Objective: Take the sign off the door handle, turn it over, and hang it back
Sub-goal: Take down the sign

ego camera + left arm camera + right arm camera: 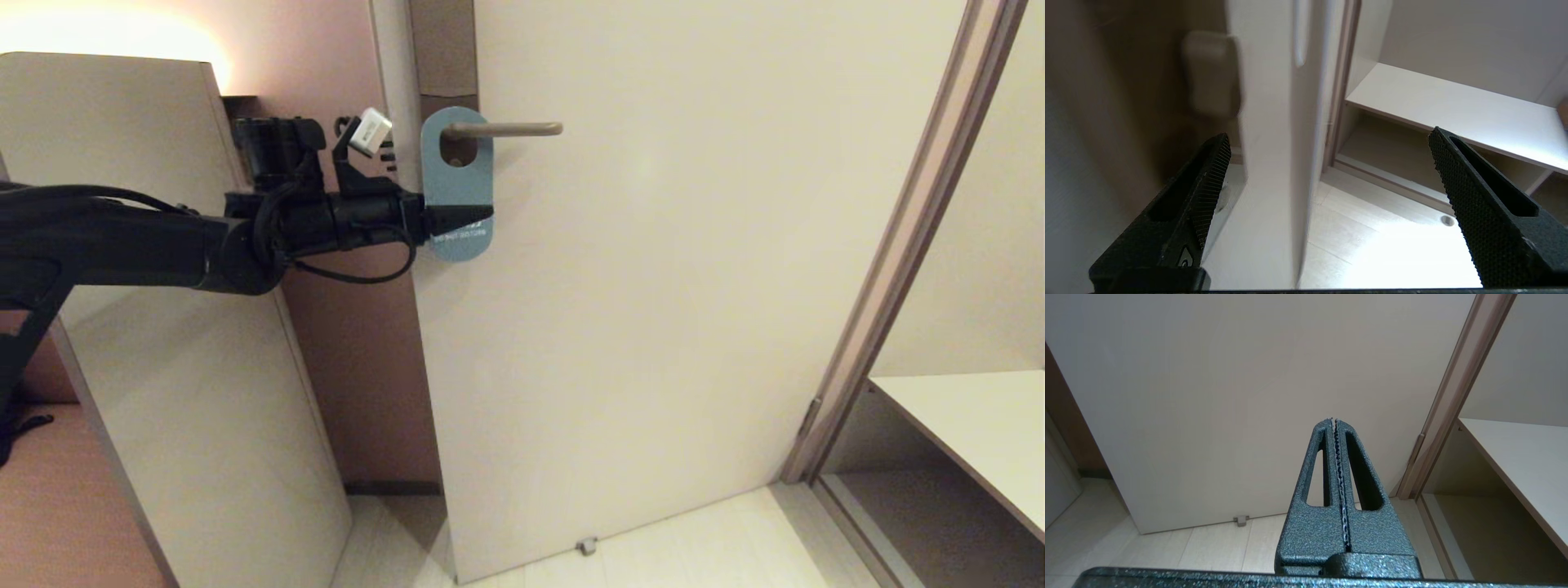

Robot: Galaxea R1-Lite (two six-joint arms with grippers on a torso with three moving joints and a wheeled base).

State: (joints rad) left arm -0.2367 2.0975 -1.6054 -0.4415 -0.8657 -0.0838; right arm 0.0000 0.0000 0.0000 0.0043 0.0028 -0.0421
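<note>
Head view: blue sign (457, 184) hangs by its oval hole on the door handle (510, 129), at 11 o'clock on the pale door (694, 286). Left gripper (478, 216) overlaps the sign's lower part from 9 o'clock; contact unclear. Its fingers (1204, 192) stand spread wide in the left wrist view, the sign between them. Cabinet panel (163, 327) at 8 o'clock, shelf (980, 425) at 4 o'clock. Right gripper (1336, 422) clenched, empty, facing the door's lower part.

Sign (457, 184) on door handle (510, 129); left claw (469, 216) before its lower part
</note>
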